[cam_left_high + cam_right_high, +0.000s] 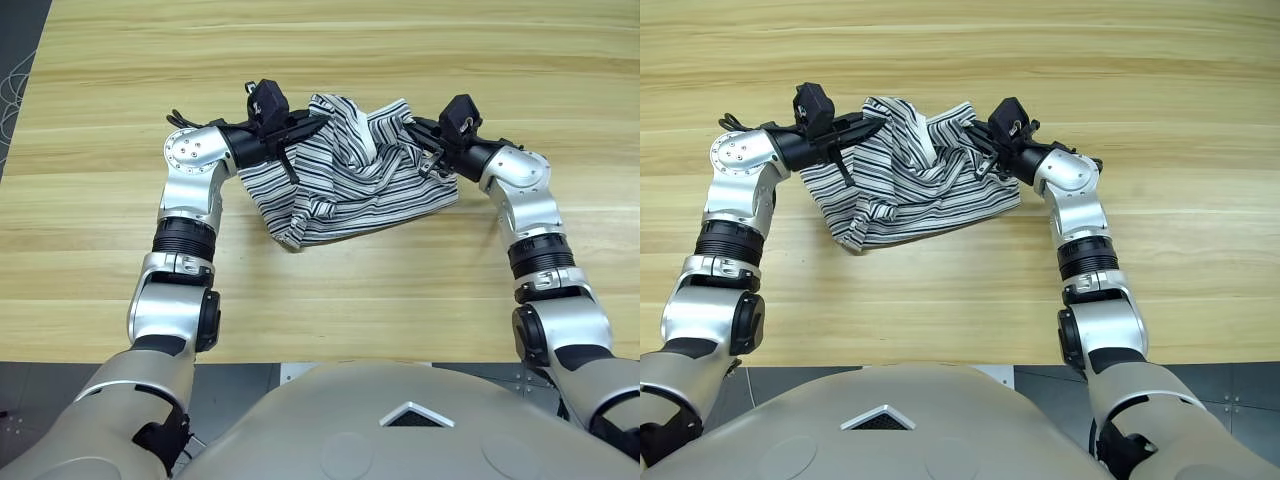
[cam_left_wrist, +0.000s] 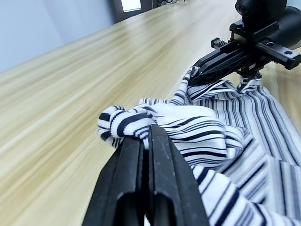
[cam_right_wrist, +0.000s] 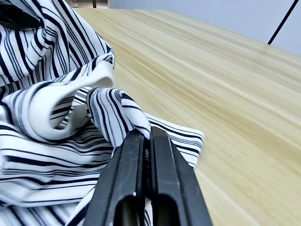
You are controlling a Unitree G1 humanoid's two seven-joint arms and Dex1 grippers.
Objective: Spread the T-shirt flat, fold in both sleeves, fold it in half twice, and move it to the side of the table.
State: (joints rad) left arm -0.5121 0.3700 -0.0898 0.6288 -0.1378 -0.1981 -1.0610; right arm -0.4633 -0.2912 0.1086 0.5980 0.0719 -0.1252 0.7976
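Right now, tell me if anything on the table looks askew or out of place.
The T-shirt is bunched in a crumpled heap on the table, not spread flat. Its folds are piled between the left gripper and right gripper, each shut on an edge of it. Nothing looks torn or spilled.

Dark grey floor (image 1: pixel 25 30) at far left; pale blue-grey wall (image 3: pixel 211 12) behind; thin black diagonal line (image 3: pixel 284 21) against wall.
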